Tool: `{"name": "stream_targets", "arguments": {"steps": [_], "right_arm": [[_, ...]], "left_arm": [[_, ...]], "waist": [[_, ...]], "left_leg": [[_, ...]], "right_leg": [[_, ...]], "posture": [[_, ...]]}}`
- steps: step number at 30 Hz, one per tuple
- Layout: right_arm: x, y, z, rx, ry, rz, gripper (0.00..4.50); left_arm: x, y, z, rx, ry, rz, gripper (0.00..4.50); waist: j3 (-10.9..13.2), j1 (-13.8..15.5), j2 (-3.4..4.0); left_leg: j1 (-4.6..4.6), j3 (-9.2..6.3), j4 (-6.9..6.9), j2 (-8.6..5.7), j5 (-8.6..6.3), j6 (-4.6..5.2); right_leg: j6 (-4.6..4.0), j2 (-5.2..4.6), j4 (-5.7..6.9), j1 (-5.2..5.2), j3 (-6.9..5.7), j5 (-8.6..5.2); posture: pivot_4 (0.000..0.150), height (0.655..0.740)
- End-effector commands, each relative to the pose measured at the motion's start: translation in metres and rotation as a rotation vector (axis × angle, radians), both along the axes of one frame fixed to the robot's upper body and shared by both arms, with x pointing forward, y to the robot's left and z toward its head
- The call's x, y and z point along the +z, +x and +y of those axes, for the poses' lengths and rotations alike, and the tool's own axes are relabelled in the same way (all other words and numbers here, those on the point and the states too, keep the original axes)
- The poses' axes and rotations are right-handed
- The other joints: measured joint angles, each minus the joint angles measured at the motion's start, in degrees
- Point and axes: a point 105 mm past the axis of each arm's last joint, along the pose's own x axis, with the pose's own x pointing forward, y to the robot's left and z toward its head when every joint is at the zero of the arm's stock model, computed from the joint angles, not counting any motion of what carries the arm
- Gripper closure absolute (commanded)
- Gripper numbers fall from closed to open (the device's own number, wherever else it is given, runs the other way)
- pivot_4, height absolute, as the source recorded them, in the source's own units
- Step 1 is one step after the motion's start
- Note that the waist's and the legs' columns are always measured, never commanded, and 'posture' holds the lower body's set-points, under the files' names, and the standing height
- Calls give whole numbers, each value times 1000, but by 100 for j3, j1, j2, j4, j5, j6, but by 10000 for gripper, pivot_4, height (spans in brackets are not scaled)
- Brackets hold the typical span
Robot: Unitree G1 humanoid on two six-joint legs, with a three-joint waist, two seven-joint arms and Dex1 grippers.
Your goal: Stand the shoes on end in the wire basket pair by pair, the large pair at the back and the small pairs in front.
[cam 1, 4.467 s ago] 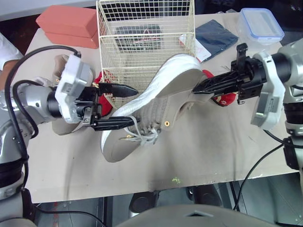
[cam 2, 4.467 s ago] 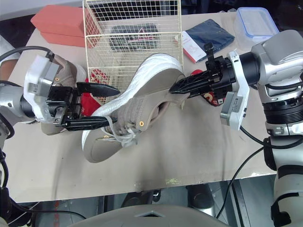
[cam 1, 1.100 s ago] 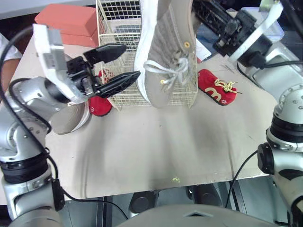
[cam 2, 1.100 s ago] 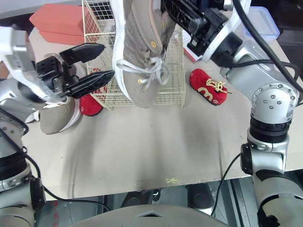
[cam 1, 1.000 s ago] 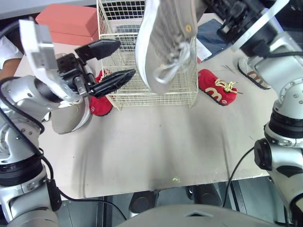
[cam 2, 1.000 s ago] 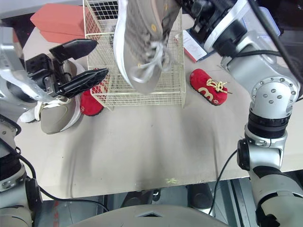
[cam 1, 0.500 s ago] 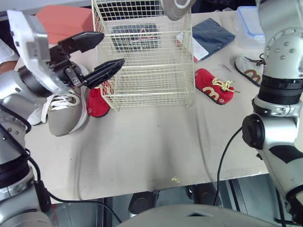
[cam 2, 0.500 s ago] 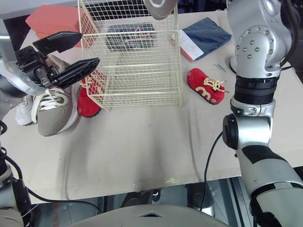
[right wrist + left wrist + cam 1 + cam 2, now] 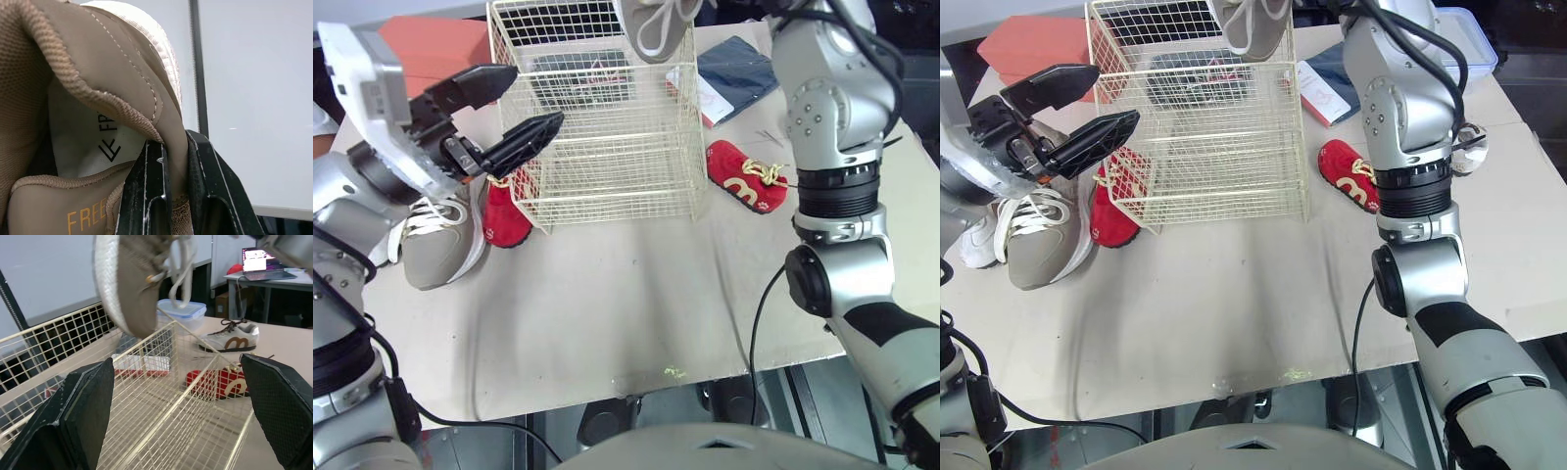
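R gripper clamped on heel collar of large beige lace-up sneaker, which hangs toe-down in the air above open top of cream wire basket, not yet inside; laces dangle. L gripper spread wide, holding nothing, at basket's left side near top rim. Matching beige sneaker lies on grey table left of basket, w/ one small red shoe just beside it at basket's front-left corner. 2nd small red shoe lies right of basket; small white-and-brown sneaker further right.
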Motion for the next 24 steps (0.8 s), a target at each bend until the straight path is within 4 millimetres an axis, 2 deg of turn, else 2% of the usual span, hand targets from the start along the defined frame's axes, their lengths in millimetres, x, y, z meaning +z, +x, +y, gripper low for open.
{"name": "stream_targets", "arguments": {"steps": [1,7,10,20,24], "right_arm": [[4,-6,13,-89,-129,-60,45000],[-23,5,14,-203,-269,23,45000],[-44,11,13,-201,-306,147,45000],[-103,15,-7,-247,-322,384,45000],[-116,16,-8,-253,-348,416,45000]], "left_arm": [[9,-6,1,7,6,-50,667],[7,-5,4,26,13,-47,667],[6,-5,4,28,13,-45,667],[2,-2,3,28,21,-35,667],[1,0,1,20,23,-33,667]], "waist": [[0,0,0],[-1,32,-2],[-4,54,-7],[-7,147,-11],[-11,148,-13]], "left_leg": [[0,0,0,0,0,0],[0,-4,0,-1,1,-2],[0,-6,1,-4,1,-2],[1,-10,0,-6,1,-2],[2,-10,0,-6,1,-2]], "right_leg": [[0,0,0,0,0,0],[0,-2,0,1,-3,0],[0,-8,0,3,-5,0],[0,-9,-2,5,-8,0],[0,-10,-2,6,-8,0]], "posture": [[1500,7400],[1500,7400],[1500,7400],[1500,7400],[1500,7400]]}}
